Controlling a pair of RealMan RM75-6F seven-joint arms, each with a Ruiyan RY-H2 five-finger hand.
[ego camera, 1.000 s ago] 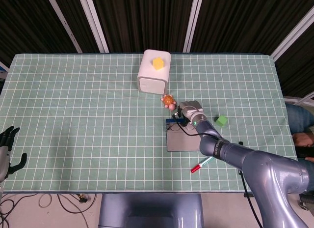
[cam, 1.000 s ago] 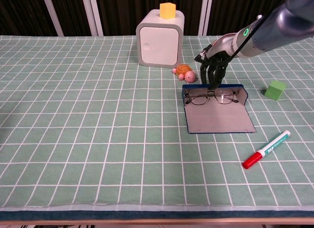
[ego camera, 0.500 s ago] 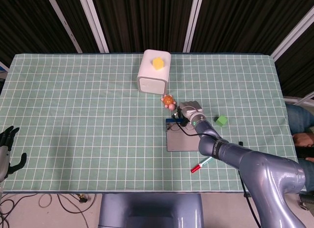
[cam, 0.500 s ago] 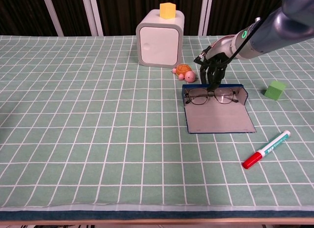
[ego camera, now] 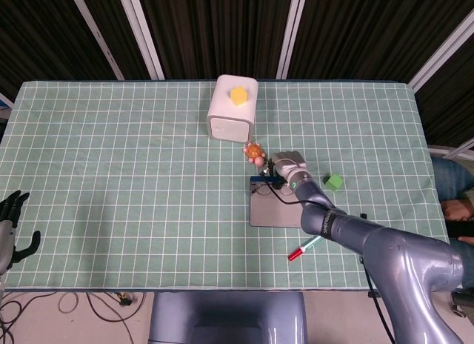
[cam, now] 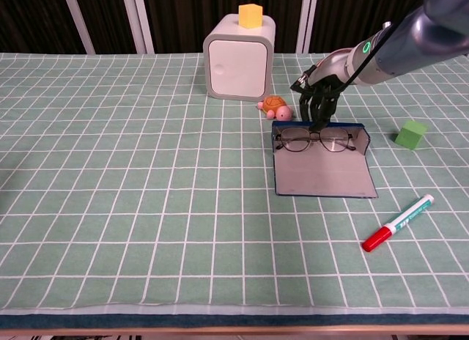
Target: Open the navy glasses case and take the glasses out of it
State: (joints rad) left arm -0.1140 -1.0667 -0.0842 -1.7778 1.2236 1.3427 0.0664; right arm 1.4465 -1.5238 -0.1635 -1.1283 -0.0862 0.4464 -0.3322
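Chest view: your right hand (cam: 316, 98) pinches the back edge of the case; glasses' long axis left-right across the open navy glasses case (cam: 322, 179); left hand (ego camera: 13, 229) far off, spread.

Even, bright overhead light on worktop (cam: 146, 208); backdrop beyond stays dark. Shadows soft and short: faint one beneath right hand (cam: 316, 98), small one hugging white box (cam: 238, 65) left of hand. No glare on cloth; mild sheen on silver arm (ego camera: 385, 247) behind hand. Both views sharp, no motion blur. Slight keystone slant at head view edges.
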